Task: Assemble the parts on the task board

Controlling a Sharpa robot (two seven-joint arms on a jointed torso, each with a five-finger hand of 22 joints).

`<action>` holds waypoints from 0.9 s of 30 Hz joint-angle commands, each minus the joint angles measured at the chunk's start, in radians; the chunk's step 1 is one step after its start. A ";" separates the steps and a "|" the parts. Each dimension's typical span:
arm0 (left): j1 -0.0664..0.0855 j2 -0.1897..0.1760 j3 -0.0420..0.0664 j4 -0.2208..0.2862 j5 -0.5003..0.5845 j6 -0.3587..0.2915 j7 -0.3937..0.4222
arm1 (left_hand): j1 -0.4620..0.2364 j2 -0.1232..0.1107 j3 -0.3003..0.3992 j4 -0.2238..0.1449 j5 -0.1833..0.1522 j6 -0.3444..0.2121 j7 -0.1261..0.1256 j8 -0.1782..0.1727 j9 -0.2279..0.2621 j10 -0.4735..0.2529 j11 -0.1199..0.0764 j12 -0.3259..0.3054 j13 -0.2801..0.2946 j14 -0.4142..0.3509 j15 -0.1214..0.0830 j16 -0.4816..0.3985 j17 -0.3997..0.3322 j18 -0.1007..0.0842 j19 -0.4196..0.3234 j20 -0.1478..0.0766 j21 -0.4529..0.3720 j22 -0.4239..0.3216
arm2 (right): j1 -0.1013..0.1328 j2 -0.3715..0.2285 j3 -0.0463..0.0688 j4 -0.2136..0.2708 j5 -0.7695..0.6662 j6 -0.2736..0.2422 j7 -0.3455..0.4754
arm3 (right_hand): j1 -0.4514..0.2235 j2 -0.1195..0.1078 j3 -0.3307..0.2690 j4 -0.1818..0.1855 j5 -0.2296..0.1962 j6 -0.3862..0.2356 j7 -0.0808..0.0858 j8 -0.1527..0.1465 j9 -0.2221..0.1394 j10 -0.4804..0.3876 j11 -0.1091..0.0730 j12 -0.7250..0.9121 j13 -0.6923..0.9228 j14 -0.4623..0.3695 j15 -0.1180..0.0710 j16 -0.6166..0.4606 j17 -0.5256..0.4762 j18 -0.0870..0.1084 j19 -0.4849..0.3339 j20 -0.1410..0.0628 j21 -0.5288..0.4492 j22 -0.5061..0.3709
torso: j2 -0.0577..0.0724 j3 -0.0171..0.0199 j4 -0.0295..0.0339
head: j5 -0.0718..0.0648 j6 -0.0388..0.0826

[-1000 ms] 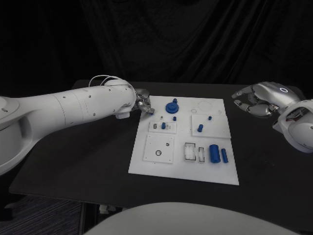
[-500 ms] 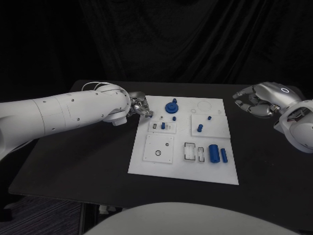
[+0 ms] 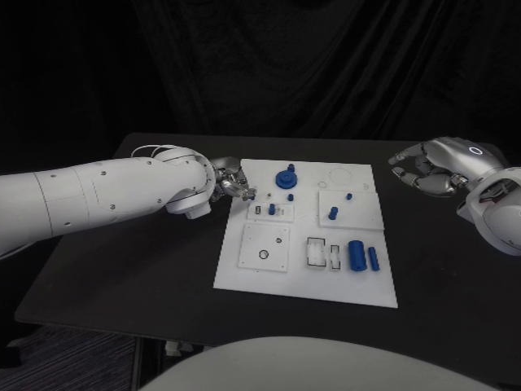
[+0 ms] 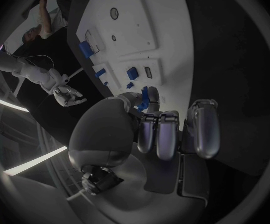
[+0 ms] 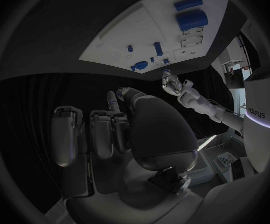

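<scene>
Since a second ago the left hand (image 3: 235, 183), fingers curled on nothing visible, rose away from the task board (image 3: 247, 277); approach slowly, fingers apart.

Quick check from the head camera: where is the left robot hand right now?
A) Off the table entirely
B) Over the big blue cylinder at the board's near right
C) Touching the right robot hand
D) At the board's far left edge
D: the left robot hand sits at the far left edge of the task board, well away from the right robot hand.
</scene>
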 commanded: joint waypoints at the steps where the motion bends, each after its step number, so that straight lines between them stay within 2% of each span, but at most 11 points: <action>1: -0.002 -0.001 0.001 0.015 -0.052 -0.079 0.020 | -0.008 -0.002 0.015 -0.010 -0.005 -0.005 0.000 0.004 0.001 0.106 -0.003 0.000 0.263 0.108 -0.005 0.003 0.263 0.007 0.020 -0.005 -0.002 0.193 | -0.002 -0.001 0.001 0.001 -0.002 0.000 -0.021 | -0.008 -0.002 0.005 0.000 0.006 0.003 -0.002 -0.004 -0.002 0.104 0.000 0.005 0.263 0.088 0.003 -0.006 0.194 0.012 0.048 0.000 -0.005 0.225 | 0.000 -0.0011 -0.0002 | 0.000 0.000; 6: -0.017 -0.002 0.001 0.025 -0.075 -0.089 0.028 | -0.016 0.002 0.020 -0.009 -0.013 -0.007 0.001 0.007 0.006 0.106 -0.002 0.000 0.263 0.108 -0.005 0.003 0.263 0.007 0.020 -0.005 -0.002 0.193 | -0.002 -0.001 0.001 0.001 -0.002 -0.001 -0.021 | -0.008 -0.002 0.005 0.000 0.006 0.003 -0.002 -0.004 -0.002 0.104 0.000 0.005 0.263 0.088 0.003 -0.006 0.194 0.012 0.048 0.000 -0.005 0.225 | 0.000 -0.0006 -0.0005 | 0.000 0.000; 10: -0.040 0.006 0.001 0.022 -0.114 -0.095 0.038 | -0.022 0.003 0.023 -0.009 -0.021 -0.005 0.001 0.009 0.009 0.106 -0.001 0.000 0.263 0.108 -0.004 0.003 0.263 0.007 0.020 -0.004 -0.002 0.193 | -0.002 0.001 0.001 0.000 -0.002 0.000 -0.021 | -0.008 -0.002 0.005 0.000 0.006 0.003 -0.002 -0.004 -0.002 0.104 0.000 0.005 0.263 0.088 0.003 -0.006 0.194 0.012 0.048 0.000 -0.005 0.225 | 0.000 -0.0002 0.0005 | 0.000 0.000; 15: -0.056 0.018 0.001 0.012 -0.128 -0.098 0.041 | -0.025 0.005 0.026 -0.010 -0.026 -0.001 -0.001 0.013 0.012 0.106 -0.002 0.000 0.263 0.108 -0.004 0.003 0.263 0.006 0.022 -0.004 0.002 0.194 | -0.002 0.002 0.001 0.000 -0.002 0.001 -0.020 | -0.008 -0.002 0.005 0.000 0.006 0.003 -0.002 -0.004 -0.002 0.104 0.000 0.005 0.263 0.088 0.003 -0.006 0.194 0.012 0.048 0.000 -0.005 0.225 | 0.002 -0.0025 -0.0008 | -0.002 0.000; 19: -0.066 0.020 0.001 0.008 -0.132 -0.096 0.040 | -0.028 0.005 0.026 -0.010 -0.029 0.001 -0.001 0.015 0.013 0.106 -0.002 0.000 0.263 0.108 -0.005 0.003 0.263 0.007 0.022 -0.004 0.001 0.194 | -0.002 0.000 0.001 0.000 -0.002 0.002 -0.021 | -0.008 -0.002 0.005 0.000 0.006 0.003 -0.002 -0.004 -0.002 0.104 0.000 0.005 0.263 0.088 0.003 -0.006 0.194 0.012 0.048 0.000 -0.005 0.225 | 0.002 -0.0013 -0.0017 | -0.001 0.000; 24: -0.073 0.023 0.001 0.004 -0.133 -0.096 0.040 | -0.030 0.006 0.026 -0.009 -0.030 0.002 -0.001 0.016 0.014 0.106 -0.002 0.000 0.263 0.108 -0.005 0.003 0.263 0.007 0.022 -0.004 0.001 0.194 | -0.002 0.000 0.001 0.000 -0.002 0.002 -0.021 | -0.008 -0.002 0.005 0.000 0.006 0.003 -0.002 -0.004 -0.002 0.104 0.000 0.005 0.263 0.088 0.003 -0.006 0.194 0.012 0.048 0.000 -0.005 0.225 | 0.001 -0.0012 0.0013 | -0.003 0.000; 27: -0.077 0.026 0.001 0.001 -0.134 -0.093 0.040 | -0.031 0.006 0.026 -0.009 -0.030 0.003 -0.001 0.016 0.014 0.106 -0.003 0.000 0.263 0.108 -0.005 0.003 0.263 0.006 0.022 -0.004 0.002 0.194 | -0.002 0.001 0.001 0.000 -0.002 0.003 -0.021 | -0.010 -0.003 0.006 -0.001 0.006 0.003 -0.002 -0.004 -0.002 0.104 -0.001 0.005 0.263 0.088 0.002 -0.007 0.192 0.012 0.047 0.000 -0.007 0.225 | 0.001 -0.0005 0.0010 | -0.002 0.000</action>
